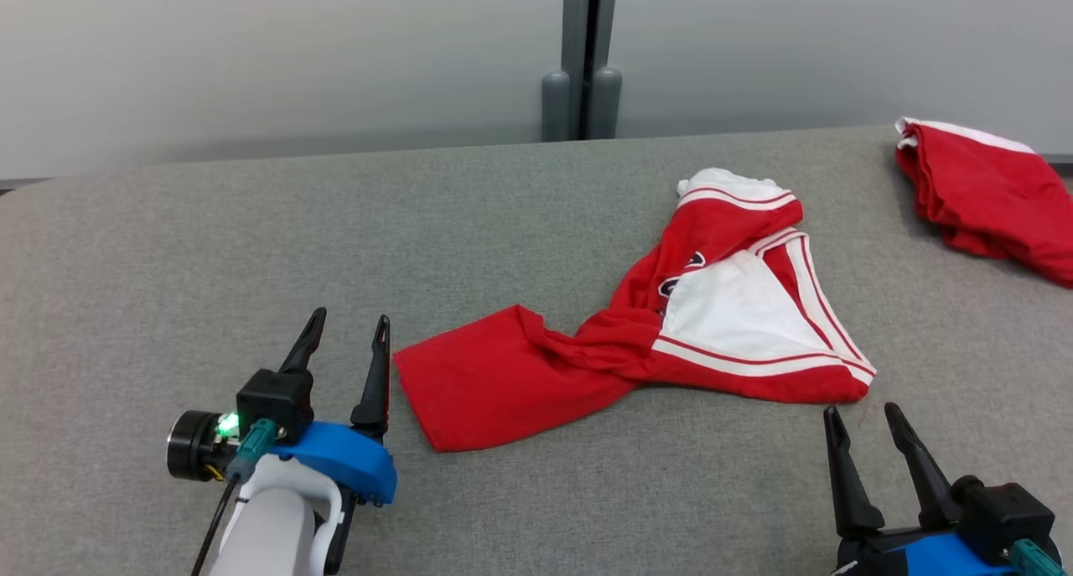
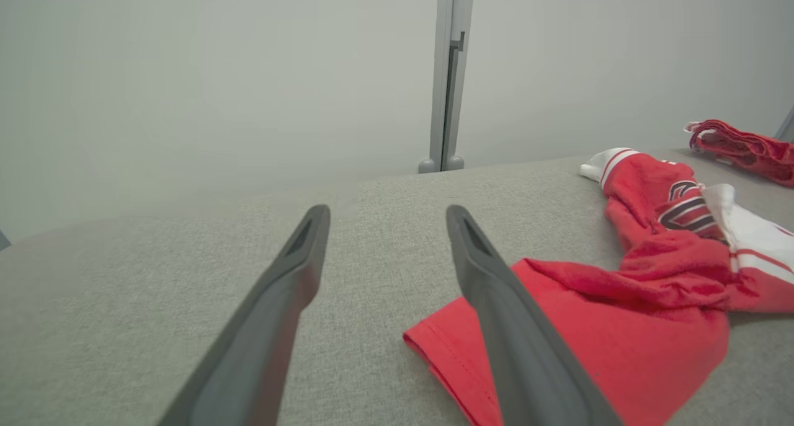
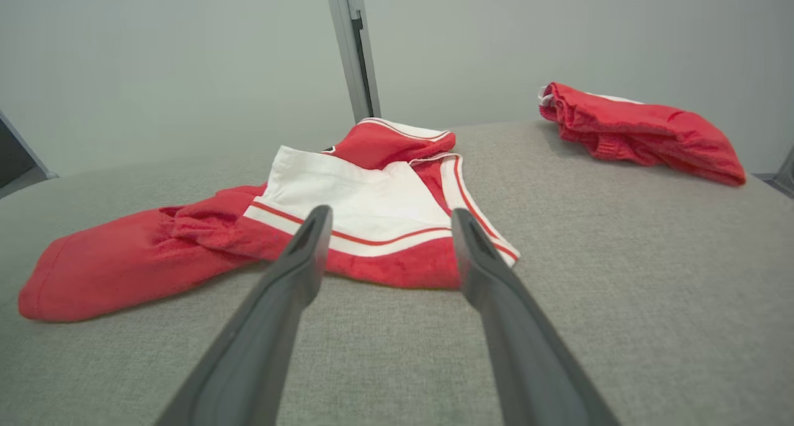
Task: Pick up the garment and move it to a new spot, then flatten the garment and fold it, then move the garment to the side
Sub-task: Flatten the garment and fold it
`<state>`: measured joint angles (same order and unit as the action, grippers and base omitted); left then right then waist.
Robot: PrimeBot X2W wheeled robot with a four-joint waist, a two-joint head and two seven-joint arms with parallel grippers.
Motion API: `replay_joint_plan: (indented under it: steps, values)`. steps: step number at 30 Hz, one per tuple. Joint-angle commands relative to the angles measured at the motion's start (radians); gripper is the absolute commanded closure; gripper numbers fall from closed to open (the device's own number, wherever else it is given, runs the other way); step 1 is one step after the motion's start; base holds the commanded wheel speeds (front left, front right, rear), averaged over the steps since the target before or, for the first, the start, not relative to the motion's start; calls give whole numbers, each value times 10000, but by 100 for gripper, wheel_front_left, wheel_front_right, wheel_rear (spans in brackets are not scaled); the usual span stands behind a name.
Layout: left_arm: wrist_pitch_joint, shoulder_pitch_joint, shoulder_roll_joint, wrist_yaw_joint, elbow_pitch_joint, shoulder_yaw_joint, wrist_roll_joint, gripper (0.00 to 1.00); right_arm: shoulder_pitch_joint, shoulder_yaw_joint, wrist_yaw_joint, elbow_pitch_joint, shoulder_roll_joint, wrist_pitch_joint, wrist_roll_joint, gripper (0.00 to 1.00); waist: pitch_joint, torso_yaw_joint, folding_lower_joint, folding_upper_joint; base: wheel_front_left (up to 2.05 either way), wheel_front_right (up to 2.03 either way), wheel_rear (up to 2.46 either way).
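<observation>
Head view: garment (image 1: pixel 637 341), red with white panels, lay crumpled and twisted mid-counter (image 1: pixel 251 266). Left end effector (image 1: pixel 350 316) was released and empty, just beside the plain red hem. Right end effector (image 1: pixel 860 408) was released and empty, near the white-trimmed end. Folded red cloth (image 1: pixel 989 199) sat at the far right.
Left wrist view: fingers spread, hem corner beside one finger.
Right wrist view: fingers spread, garment just ahead, apart from them.

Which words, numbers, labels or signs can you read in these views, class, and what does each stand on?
No text can be read.
Dark striped emblem on the red and white garment: creased and partly hidden, no letters legible.
Second red garment at the far right: no print showing.
</observation>
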<state>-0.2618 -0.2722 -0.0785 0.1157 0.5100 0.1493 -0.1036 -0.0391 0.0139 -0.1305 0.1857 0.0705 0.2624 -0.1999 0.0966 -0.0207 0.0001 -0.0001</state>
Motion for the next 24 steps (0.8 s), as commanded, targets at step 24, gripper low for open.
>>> replay_joint_plan:
  steps: [24]
  values:
    - [463, -2910, -280, 148, 5567, 2480, -1750, 0, 957, -144, -5, 435, 42, 28, 41, 0, 1127, -646, -1, 1, 0, 0, 0]
